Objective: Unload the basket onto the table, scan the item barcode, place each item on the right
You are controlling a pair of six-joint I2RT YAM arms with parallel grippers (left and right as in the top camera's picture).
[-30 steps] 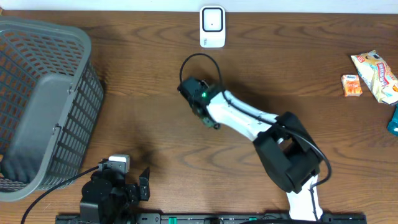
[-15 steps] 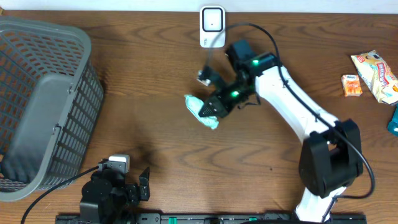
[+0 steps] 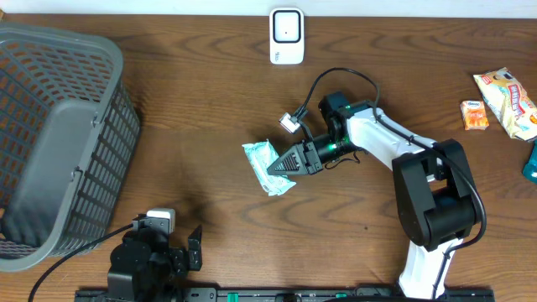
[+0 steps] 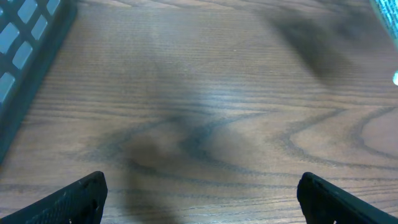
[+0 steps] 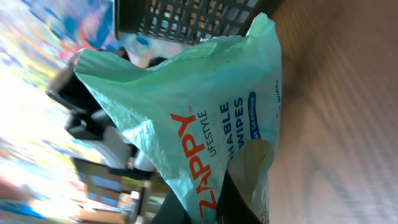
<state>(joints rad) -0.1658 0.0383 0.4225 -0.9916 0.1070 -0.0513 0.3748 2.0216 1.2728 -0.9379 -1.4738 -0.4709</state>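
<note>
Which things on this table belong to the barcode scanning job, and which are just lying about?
Part of the job: wipes packet, clamped in the right gripper; white scanner at the far edge.

Lying about: grey basket; snack bag, small orange packet and teal item on the right; left gripper, open and idle.

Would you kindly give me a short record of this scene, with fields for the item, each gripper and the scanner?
item: teal wipes packet, printed ZAPPY LIFESTYLE
right gripper: shut on the wipes packet
left gripper: open, empty, over the bare table
scanner: white, at the far edge, apart from the packet
basket: grey, on the left side
</note>
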